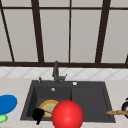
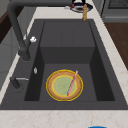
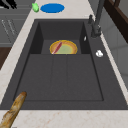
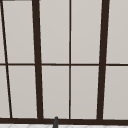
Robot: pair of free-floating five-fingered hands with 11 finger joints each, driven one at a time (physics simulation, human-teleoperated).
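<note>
On the far left of the pale stone worktop (image 1: 15,85) lie a flat blue oval plate (image 1: 7,103) and a small green object (image 1: 2,118). In the dark sink basin (image 1: 37,100), there is a round yellow-rimmed plate (image 1: 49,107) with a thin pink stick (image 2: 72,83) lying across it; the left robot hand is outside the sink, away from them, and whether its fingers are apart or closed I cannot tell. A large red ball (image 1: 67,114) sits just right, near the camera. A brown baguette (image 1: 116,112) rests far right. A careless lift could tip the stick off the plate or bump the ball.
</note>
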